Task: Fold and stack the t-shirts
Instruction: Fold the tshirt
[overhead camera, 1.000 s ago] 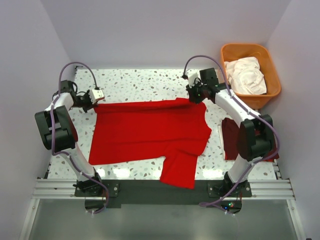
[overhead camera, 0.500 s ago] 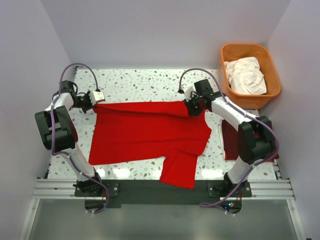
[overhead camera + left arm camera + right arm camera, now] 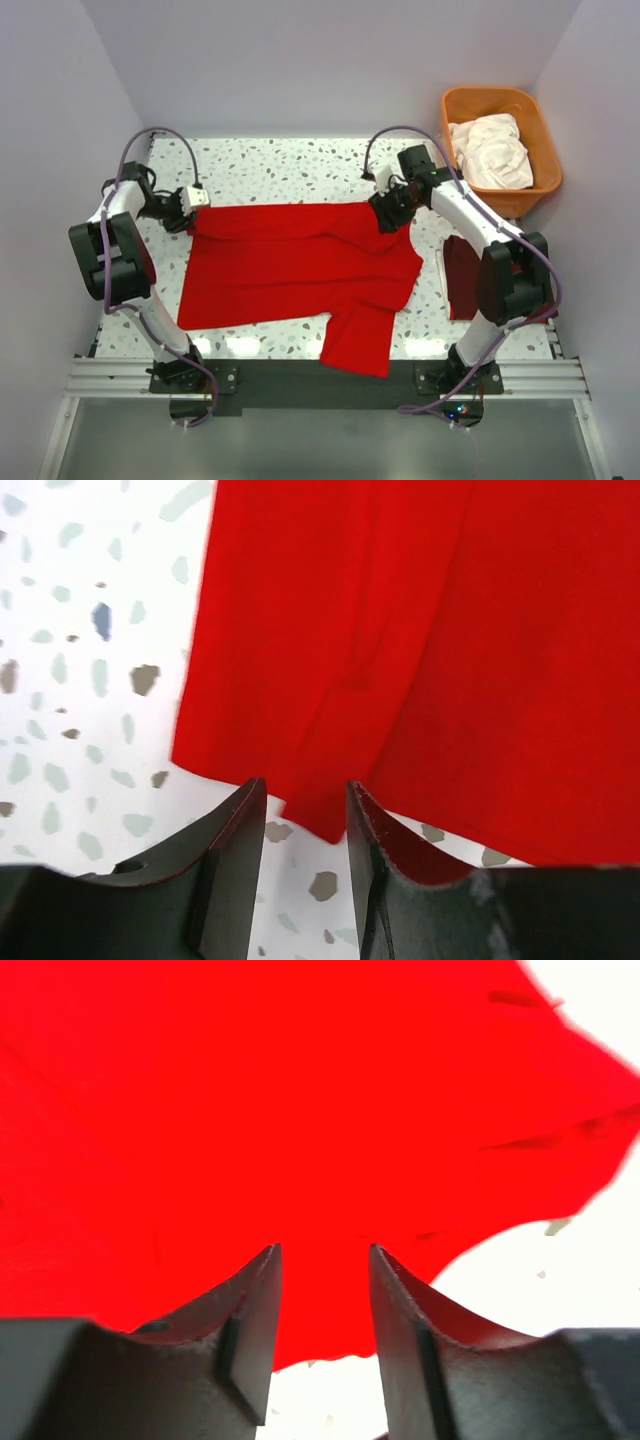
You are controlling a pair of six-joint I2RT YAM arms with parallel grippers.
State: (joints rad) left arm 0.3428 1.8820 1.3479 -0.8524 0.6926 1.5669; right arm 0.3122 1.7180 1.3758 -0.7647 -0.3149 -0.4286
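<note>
A bright red t-shirt (image 3: 300, 265) lies spread flat across the middle of the table, one sleeve hanging over the near edge. My left gripper (image 3: 192, 212) stands open at the shirt's far left corner. In the left wrist view a corner of the red t-shirt (image 3: 450, 630) lies on the table between the left gripper's (image 3: 305, 785) parted jaws. My right gripper (image 3: 388, 218) is open over the far right edge. In the right wrist view the red t-shirt (image 3: 300, 1080) lies under the right gripper (image 3: 325, 1250). A folded dark maroon t-shirt (image 3: 458, 280) lies at the right, partly behind the right arm.
An orange tub (image 3: 490, 92) at the back right holds crumpled white t-shirts (image 3: 492, 150). Bare speckled table (image 3: 280, 165) shows beyond the red shirt and at the left. Grey walls close in the table on three sides.
Both grippers have gone from shut to open and let go of the red shirt's far edge. The right gripper came down toward the near side, and the raised edge now lies flat.
</note>
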